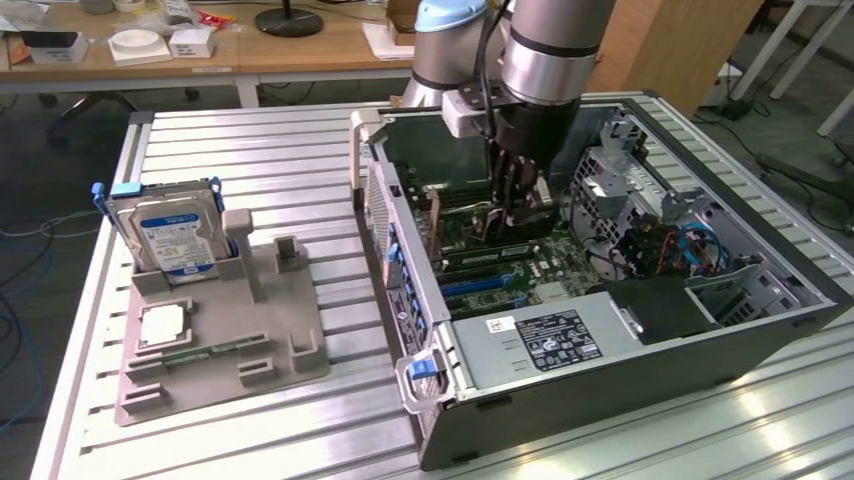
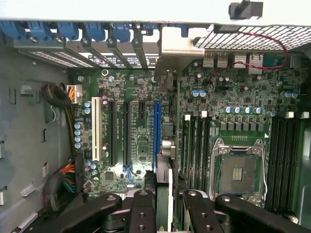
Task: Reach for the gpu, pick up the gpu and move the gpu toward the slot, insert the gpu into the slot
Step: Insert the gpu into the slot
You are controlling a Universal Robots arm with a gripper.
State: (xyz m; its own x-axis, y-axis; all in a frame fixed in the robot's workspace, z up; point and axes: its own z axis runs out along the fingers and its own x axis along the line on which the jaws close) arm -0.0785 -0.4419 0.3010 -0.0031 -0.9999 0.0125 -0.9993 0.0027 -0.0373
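Open PC case [image 1: 747, 330] on slatted table: end effector [image 2: 163, 206] clamped on gpu [image 2: 164, 150], edge-on, bracket toward rear slots.

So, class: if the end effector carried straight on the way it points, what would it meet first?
Probably the blue slot on the motherboard, reached first by the gpu the end effector grips; depth is unclear.

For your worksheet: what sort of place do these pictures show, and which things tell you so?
Probably a robotics lab or workshop: an open dark computer case on a ribbed aluminium table, a grey parts fixture, and cluttered wooden desks behind.
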